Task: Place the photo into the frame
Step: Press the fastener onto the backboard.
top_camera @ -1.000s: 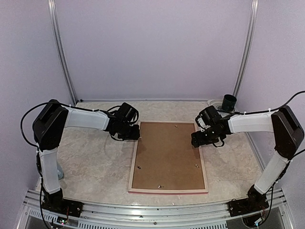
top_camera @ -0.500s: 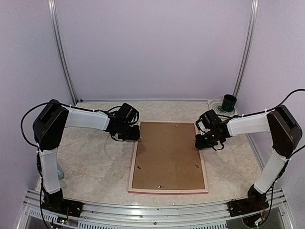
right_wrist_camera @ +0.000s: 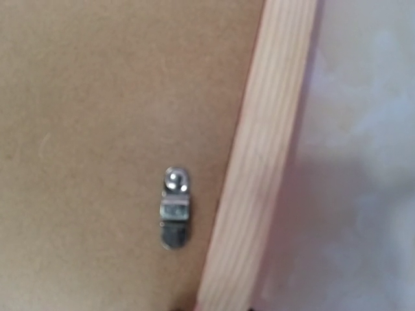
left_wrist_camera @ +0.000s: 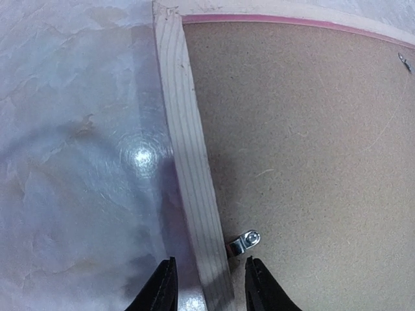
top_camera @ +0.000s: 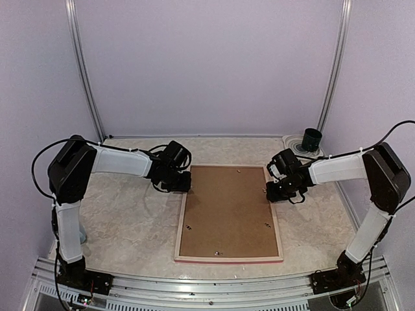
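The frame [top_camera: 182, 220] lies face down on the table, pale wood back up, and a brown backing board [top_camera: 228, 210] fills its opening. The photo is hidden. My left gripper [top_camera: 180, 183] is at the frame's upper left rail [left_wrist_camera: 188, 149]. It is open, one finger on each side of the rail with a gap at both, beside a small metal clip [left_wrist_camera: 244, 241]. My right gripper [top_camera: 272, 192] sits over the upper right rail [right_wrist_camera: 259, 168] near another clip [right_wrist_camera: 175, 207]. Its fingertips barely show at the bottom edge of the wrist view.
A dark green cup [top_camera: 312, 138] stands at the back right corner. Further clips dot the backing board near its lower end [top_camera: 216, 253]. An aluminium rail [top_camera: 207, 285] runs along the table's near edge between the two arm bases.
My right gripper has lowered slightly and partly closed over the frame's right rail. The left arm has hardly moved. The frame lies where it was.
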Tool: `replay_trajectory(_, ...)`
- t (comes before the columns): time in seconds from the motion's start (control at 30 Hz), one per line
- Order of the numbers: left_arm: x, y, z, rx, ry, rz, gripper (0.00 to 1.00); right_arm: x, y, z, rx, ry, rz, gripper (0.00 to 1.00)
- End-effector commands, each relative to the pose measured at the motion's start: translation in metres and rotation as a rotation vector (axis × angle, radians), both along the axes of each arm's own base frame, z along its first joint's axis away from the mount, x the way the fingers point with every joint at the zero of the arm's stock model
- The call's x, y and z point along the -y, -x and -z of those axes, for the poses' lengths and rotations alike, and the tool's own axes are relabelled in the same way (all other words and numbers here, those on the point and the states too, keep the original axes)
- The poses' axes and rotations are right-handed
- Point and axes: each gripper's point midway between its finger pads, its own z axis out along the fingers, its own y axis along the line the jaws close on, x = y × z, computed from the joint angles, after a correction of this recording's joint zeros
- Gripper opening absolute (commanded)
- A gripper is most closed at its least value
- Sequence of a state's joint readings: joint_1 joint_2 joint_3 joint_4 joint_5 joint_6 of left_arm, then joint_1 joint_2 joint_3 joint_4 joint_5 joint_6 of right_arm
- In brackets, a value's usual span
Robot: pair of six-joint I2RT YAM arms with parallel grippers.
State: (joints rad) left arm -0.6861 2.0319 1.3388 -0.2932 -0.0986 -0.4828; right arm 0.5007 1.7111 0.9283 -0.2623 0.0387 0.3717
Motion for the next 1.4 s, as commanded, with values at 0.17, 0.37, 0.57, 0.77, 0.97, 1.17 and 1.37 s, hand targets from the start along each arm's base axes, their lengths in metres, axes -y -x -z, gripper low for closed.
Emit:
replay_trajectory(0.17,-0.003,-0.007,0.007,0.024,-0.117,-0.015,0.35,-0.001,0.000,0.008,-0.023,0.000,-0.009,0.24)
replay_trajectory(0.37,-0.003,-0.003,0.007,0.020,-0.121,-0.001,0.34,-0.001,-0.001,0.007,-0.021,0.001,-0.010,0.24)
replay_trajectory(0.57,-0.012,-0.007,0.009,0.034,-0.155,-0.047,0.34,-0.002,0.000,0.006,-0.019,-0.004,-0.013,0.24)
replay_trajectory(0.77,-0.018,-0.011,0.012,0.051,-0.177,-0.092,0.34,-0.002,0.001,0.008,-0.025,-0.006,-0.016,0.23)
replay_trajectory(0.97,-0.019,-0.012,0.016,0.053,-0.166,-0.110,0.34,-0.002,0.003,0.009,-0.026,-0.005,-0.020,0.23)
replay_trajectory(1.17,-0.017,-0.014,0.016,0.055,-0.127,-0.135,0.35,-0.001,0.003,0.010,-0.024,-0.002,-0.028,0.22)
replay_trajectory(1.37,-0.011,-0.013,0.017,0.046,-0.086,-0.141,0.35,-0.001,0.004,0.008,-0.020,-0.001,-0.035,0.20)
